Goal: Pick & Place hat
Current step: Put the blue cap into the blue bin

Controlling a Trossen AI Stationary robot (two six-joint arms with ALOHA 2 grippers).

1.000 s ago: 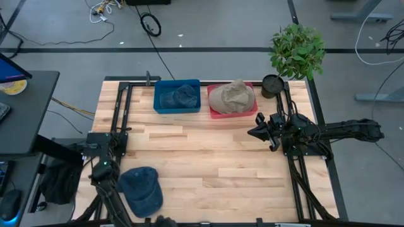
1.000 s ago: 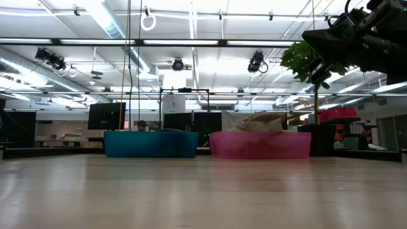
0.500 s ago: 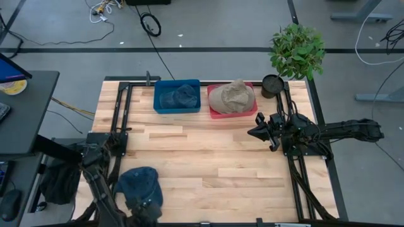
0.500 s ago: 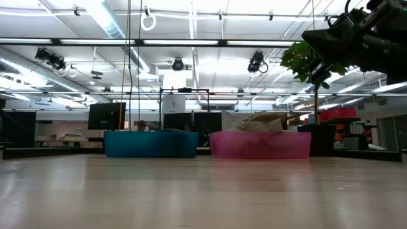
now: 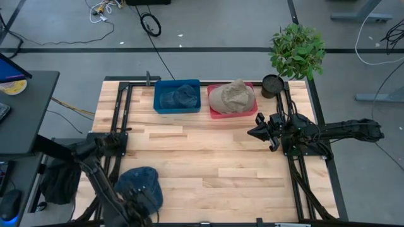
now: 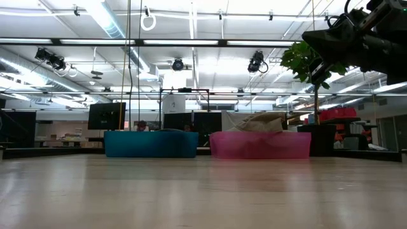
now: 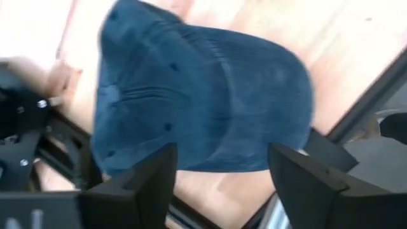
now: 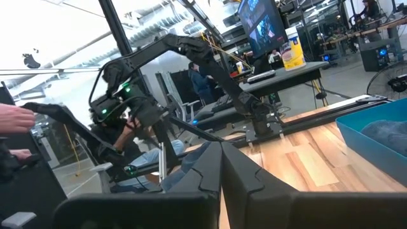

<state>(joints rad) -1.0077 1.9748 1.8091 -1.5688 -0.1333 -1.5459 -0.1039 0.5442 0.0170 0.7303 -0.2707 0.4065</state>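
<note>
The worktop (image 5: 208, 157) carries a blue bin (image 5: 177, 96) and a pink bin (image 5: 231, 101) side by side at its far edge, each holding a hat. A blue hat (image 5: 140, 186) lies at the near left corner. The left gripper (image 7: 219, 184) hangs over it, fingers spread and released. The right gripper (image 5: 258, 132) waits clenched at the right side, empty.

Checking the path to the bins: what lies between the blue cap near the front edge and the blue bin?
In the high view, only bare wooden tabletop lies between the blue cap and the blue bin.
</note>
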